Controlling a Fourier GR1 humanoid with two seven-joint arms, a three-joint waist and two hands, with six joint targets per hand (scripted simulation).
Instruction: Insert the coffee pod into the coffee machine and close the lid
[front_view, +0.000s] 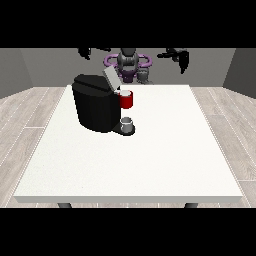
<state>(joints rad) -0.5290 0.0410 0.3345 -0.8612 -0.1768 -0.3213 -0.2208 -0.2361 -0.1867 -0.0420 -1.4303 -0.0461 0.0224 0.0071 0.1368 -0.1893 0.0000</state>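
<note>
From the front, my two robot hands were small and dark, and I could not tell how their fingers lay. The robot hand at the view's left (86, 52) and the one at the view's right (179, 57) hung high, well apart from the tabletop (150, 160). One black coffee machine (95, 102) stood there, lid (110, 77) tilted up, with a red thing at the machine (126, 99). A grey thing (127, 122) sat below.

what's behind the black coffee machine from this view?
Behind the black coffee machine: the white table's far edge and the robot's torso, both hands raised clear. The grey lid stands open. The machine body covers the tabletop directly behind it, so nothing there can be confirmed.
</note>
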